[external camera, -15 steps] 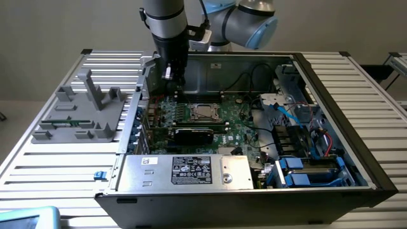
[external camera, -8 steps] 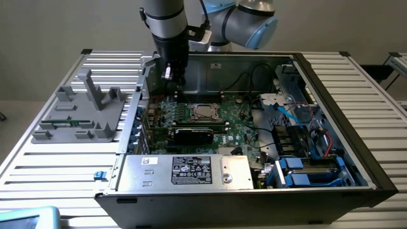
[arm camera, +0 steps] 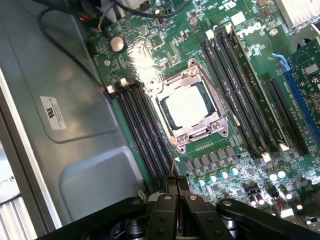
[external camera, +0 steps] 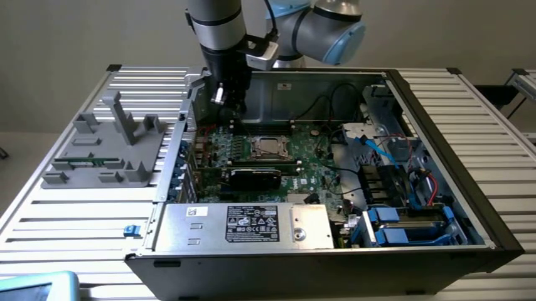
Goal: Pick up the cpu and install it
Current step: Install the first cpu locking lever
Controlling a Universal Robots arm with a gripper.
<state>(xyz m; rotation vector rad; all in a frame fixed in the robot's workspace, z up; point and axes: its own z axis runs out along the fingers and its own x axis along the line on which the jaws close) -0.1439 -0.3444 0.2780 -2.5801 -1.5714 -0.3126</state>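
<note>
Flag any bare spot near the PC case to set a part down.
Table slats nearer the camera than the grey fixture, on the exterior view's left of the case. Crowded: inside the case, cables and power supply.

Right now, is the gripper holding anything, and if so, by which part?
Nothing is held. The gripper is shut with its fingertips together and empty, above the motherboard. The cpu lies in the socket frame, apart from the gripper.

Exterior view high over the open case (external camera: 318, 276) — wrist view close above (shared: socket (arm camera: 197, 136))
</note>
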